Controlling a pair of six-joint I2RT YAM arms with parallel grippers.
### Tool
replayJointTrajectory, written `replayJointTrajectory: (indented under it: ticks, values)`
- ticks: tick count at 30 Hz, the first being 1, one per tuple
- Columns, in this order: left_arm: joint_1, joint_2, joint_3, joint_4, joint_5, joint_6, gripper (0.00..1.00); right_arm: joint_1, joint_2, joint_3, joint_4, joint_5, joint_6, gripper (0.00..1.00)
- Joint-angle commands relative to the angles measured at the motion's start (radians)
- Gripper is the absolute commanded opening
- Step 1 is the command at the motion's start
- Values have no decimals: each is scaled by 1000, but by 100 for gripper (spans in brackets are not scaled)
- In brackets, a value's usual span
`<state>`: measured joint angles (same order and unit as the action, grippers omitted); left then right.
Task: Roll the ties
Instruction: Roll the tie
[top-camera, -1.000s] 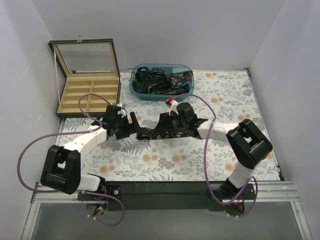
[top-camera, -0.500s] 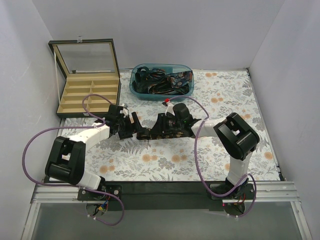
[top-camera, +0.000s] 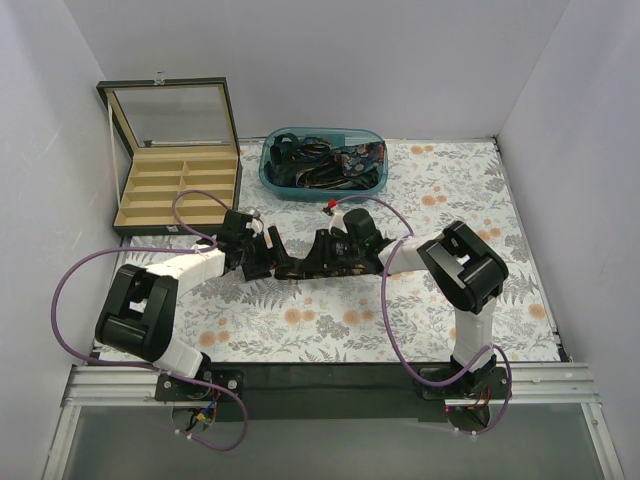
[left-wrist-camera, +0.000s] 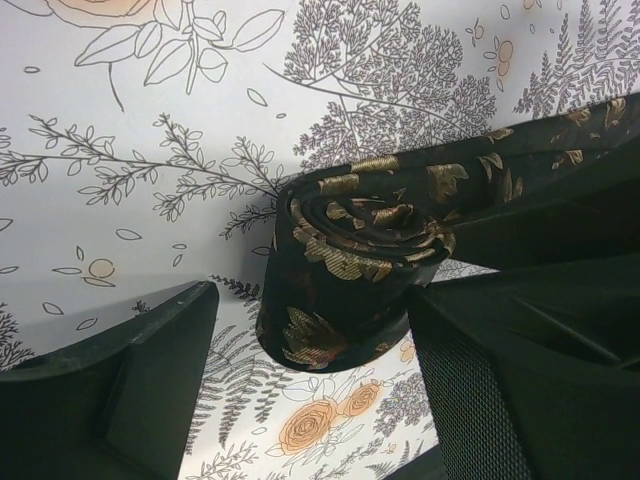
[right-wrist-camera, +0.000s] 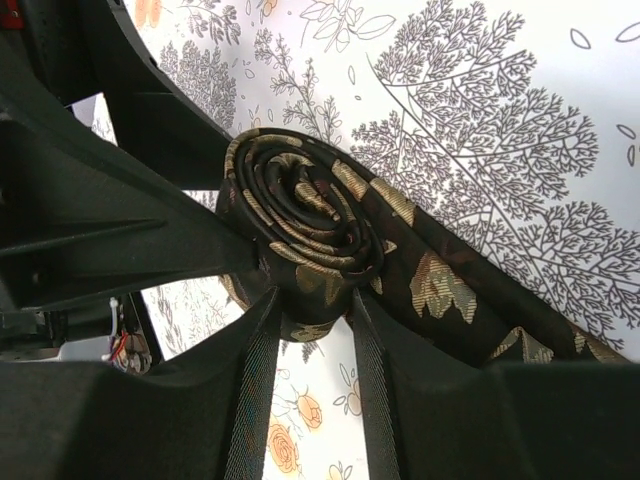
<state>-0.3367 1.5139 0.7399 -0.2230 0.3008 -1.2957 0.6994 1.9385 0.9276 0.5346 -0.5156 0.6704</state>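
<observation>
Wide table (top-camera: 330, 325) below; right gripper (right-wrist-camera: 312, 308) pinches rolled tie (left-wrist-camera: 350, 250); left gripper (left-wrist-camera: 310, 320) gapes round it; only wrist views show coils.

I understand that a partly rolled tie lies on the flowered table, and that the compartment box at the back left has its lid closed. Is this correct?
Not quite: the box has its lid open, as the top external view shows. The partly rolled tie does lie on the flowered table.

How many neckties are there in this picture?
1 for sure: a half-rolled tie on the floral mat, mid-table. The blue bin behind it holds a dark tangle, probably more ties, too jumbled to count.
</observation>
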Motion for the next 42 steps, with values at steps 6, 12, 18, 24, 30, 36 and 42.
replayJointTrajectory:
  ticks: [6,12,18,24,30,36,42]
  values:
    - [-12,-1,15,31,15,-2,70,-31,45,37,45,-56,-9,32]
    - [-13,-4,10,65,23,27,72,-49,62,51,44,-99,-2,31]
    - [-13,-23,27,67,11,99,75,-63,51,63,42,-127,0,30]
    - [-15,9,62,57,56,176,77,-69,53,77,42,-139,3,30]
    - [-13,60,64,48,80,191,77,-71,68,86,41,-144,6,30]
    - [-15,88,64,39,58,173,73,-70,85,94,42,-146,5,30]
    - [-13,114,75,40,81,159,61,-75,82,90,42,-139,0,30]
